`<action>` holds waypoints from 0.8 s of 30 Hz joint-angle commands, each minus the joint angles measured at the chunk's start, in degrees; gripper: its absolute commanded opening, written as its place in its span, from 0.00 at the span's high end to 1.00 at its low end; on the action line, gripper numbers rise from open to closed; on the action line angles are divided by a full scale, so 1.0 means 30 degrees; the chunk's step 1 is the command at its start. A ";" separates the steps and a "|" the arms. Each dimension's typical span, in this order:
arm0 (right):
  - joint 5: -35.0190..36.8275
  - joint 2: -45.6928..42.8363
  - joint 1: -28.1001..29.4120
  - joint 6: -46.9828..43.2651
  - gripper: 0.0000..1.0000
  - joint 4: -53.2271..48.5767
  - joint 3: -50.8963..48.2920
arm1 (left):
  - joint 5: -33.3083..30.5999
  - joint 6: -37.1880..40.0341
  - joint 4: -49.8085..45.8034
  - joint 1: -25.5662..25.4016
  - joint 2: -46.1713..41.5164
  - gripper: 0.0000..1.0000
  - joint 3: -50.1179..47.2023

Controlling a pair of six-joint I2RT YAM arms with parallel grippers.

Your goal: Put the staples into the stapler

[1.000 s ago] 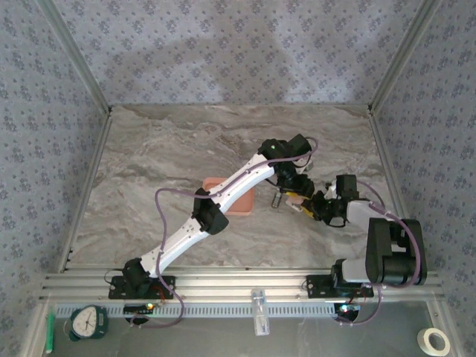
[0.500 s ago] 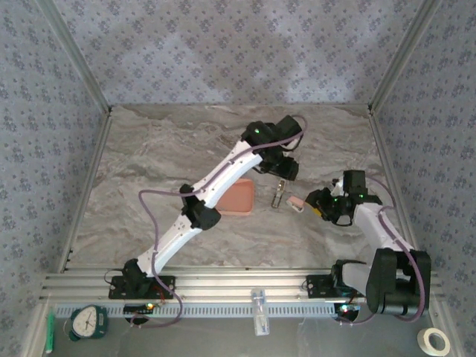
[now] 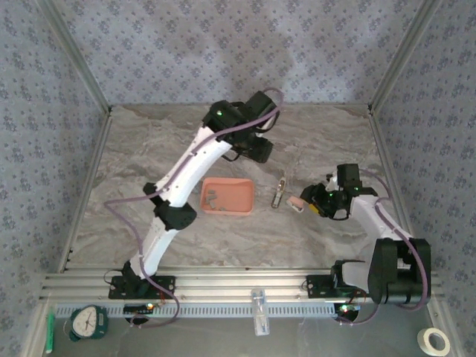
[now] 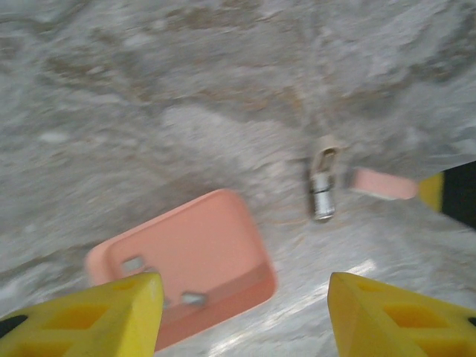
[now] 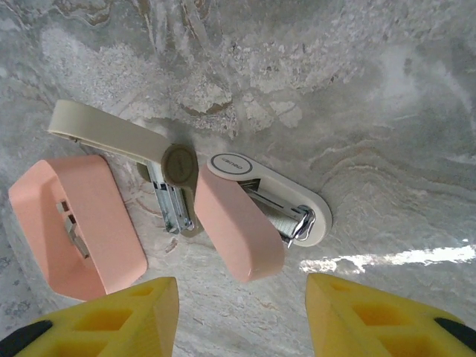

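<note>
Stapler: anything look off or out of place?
Yes. The mini pink-and-white stapler lies splayed open on the marble table, its pink cover angled away from the cream arm and the grey metal channel exposed. No visible damage.

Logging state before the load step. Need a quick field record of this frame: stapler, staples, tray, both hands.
stapler: splayed open on the table, metal channel exposed
staples: loose in the pink tray, beside the stapler
left hand: open, empty, raised off the table
right hand: open, empty, next to the stapler
</note>
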 commanded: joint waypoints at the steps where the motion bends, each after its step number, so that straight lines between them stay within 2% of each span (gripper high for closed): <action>1: 0.0573 0.0707 0.0332 -0.0525 0.50 0.0349 0.0461 | -0.1841 0.0532 -0.3329 0.0387 -0.2777 0.40 -0.2294; 4: 0.0954 0.1191 0.0516 -0.0715 0.54 0.0436 0.0464 | -0.1930 0.0493 -0.1700 0.0455 -0.4980 0.39 -0.6048; 8: 0.1395 0.1924 0.0516 -0.1206 0.61 0.0205 0.0283 | -0.0590 -0.0139 0.3236 0.0879 -0.8979 0.39 -1.3962; 12: 0.1641 0.2267 0.0516 -0.1231 0.67 0.0383 -0.0434 | 0.0760 -0.1262 0.7658 0.1335 -1.1980 0.39 -1.9602; 18: 0.2277 0.3565 0.0516 -0.1012 0.71 0.0648 -0.1045 | 0.1768 -0.2208 1.0445 0.1417 -1.3343 0.40 -2.3055; 21: 0.3061 0.3974 0.0565 -0.0765 0.77 -0.0020 -0.0853 | 0.2114 -0.2511 1.1582 0.1441 -1.3735 0.39 -2.4190; 24: 0.3596 0.4052 0.0823 -0.0430 0.78 -0.0879 -0.0652 | 0.2394 -0.2725 1.2430 0.1436 -1.3895 0.40 -2.5123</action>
